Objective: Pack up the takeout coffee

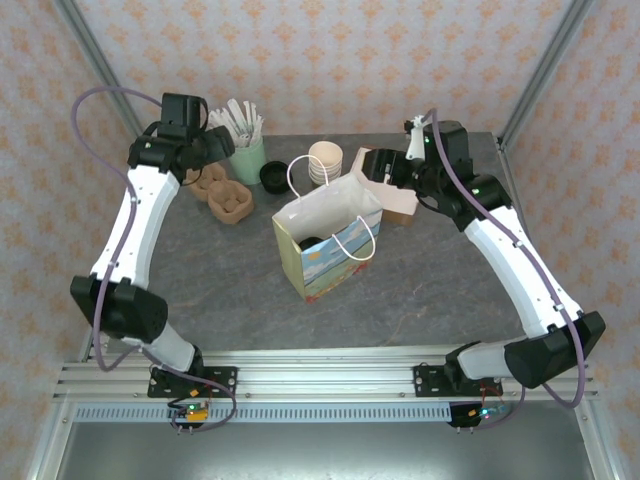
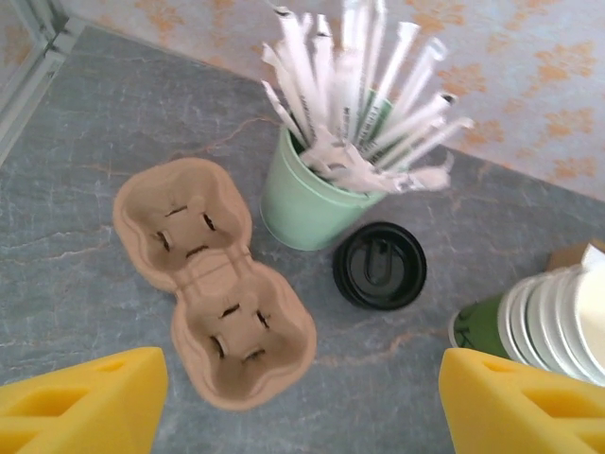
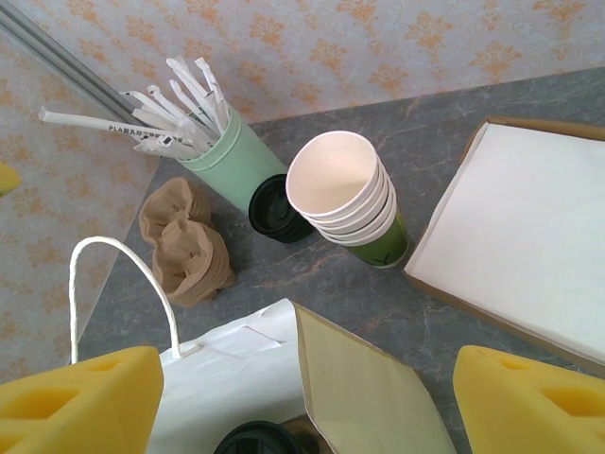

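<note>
- From above, the coffee (image 1: 311, 241) sits inside the paper bag (image 1: 335, 265) standing on the bench (image 1: 440, 290), probably upright to avoid spills.
- Your left fingers (image 2: 85, 397) gape empty above the cup carrier (image 2: 213, 284), clear of the bag.
- Your right fingers (image 3: 80, 402) are spread and released over the bag's mouth, with the coffee's lid below.

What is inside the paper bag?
A round black lid shows low inside the paper bag. The bag's walls cover whatever sits under the lid, so a cup body cannot be confirmed.
</note>
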